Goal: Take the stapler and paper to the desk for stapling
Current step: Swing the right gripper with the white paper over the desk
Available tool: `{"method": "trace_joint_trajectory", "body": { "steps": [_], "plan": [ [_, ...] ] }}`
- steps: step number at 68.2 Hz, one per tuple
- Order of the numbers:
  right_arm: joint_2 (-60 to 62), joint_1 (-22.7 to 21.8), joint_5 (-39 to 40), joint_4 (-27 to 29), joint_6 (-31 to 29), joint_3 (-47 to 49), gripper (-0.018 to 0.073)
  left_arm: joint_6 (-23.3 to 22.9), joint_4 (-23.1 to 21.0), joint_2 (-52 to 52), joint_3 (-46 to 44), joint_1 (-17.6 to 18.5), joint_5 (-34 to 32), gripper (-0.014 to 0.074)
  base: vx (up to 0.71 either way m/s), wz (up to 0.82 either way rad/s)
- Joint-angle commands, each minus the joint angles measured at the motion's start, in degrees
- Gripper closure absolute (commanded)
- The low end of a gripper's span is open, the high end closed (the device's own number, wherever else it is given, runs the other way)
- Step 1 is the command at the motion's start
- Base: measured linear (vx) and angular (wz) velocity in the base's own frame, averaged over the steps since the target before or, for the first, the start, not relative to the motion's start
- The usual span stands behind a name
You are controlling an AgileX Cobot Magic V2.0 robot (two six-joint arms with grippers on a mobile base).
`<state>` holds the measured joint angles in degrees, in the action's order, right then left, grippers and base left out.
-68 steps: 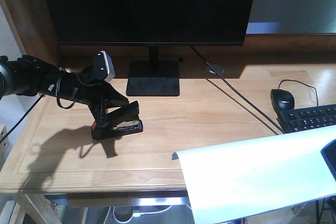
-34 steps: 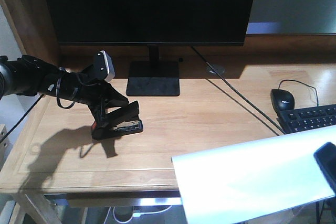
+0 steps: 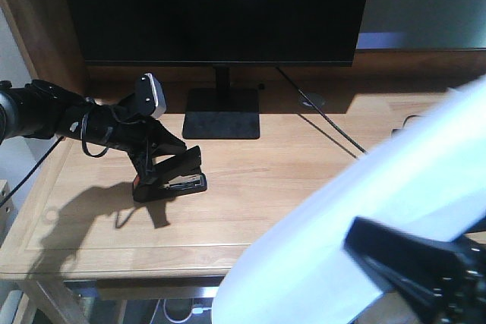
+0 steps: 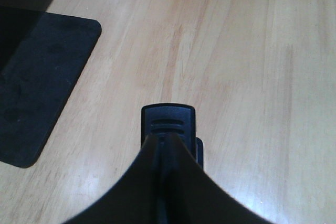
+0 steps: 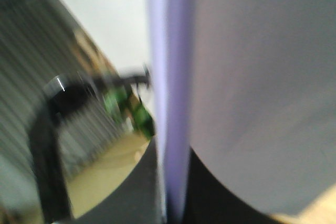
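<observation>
Step in hand: both items being brought to the bench [image 3: 304,180] for stapling. The stapler [image 3: 168,177] was already down at left-centre of the frame, in front of the monitor base [image 3: 222,111], apparently resting on the wood with its top arm tilted up. The left gripper [image 3: 156,165] was clenched on it; the left wrist view showed the fingers [image 4: 157,182] pinched together over the stapler's rear part. The paper [image 3: 395,210] was in the air, filling the lower right of the frame. The right gripper [image 3: 361,237] was grasping it by an edge, and the blurred right wrist view showed the sheet edge-on between the fingers. Versus half a second earlier, the paper had swung from a low, fairly flat band at the bottom right to a steep sweep up toward the right edge, with the right gripper further in frame. The left arm and stapler had not moved. Next move likely calls for laying the paper flat on the bench, then getting a corner into the stapler's mouth. Risk: the floppy sheet could curl or miss the slot.
</observation>
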<state>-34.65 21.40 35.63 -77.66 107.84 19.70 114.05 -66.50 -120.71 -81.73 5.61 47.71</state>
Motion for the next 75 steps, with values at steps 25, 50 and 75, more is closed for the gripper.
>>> {"method": "trace_joint_trajectory", "body": {
  "steps": [25,50,75],
  "plan": [
    [-20.8,-0.3,7.2,-25.4,7.6,12.6,0.0561,-0.6,-3.1,3.2,-1.5,0.6,1.2,0.0603,0.00,0.00],
    [-34.8,0.2,13.3,-25.4,0.4,17.6,0.0561,-0.6,-3.1,3.2,-1.5,0.6,1.2,0.0603,0.00,0.00],
    [-47.0,7.2,9.0,-25.4,-1.9,26.0,0.0561,-0.6,-3.1,3.2,-1.5,0.6,1.2,0.0603,0.00,0.00]
  ]
}}
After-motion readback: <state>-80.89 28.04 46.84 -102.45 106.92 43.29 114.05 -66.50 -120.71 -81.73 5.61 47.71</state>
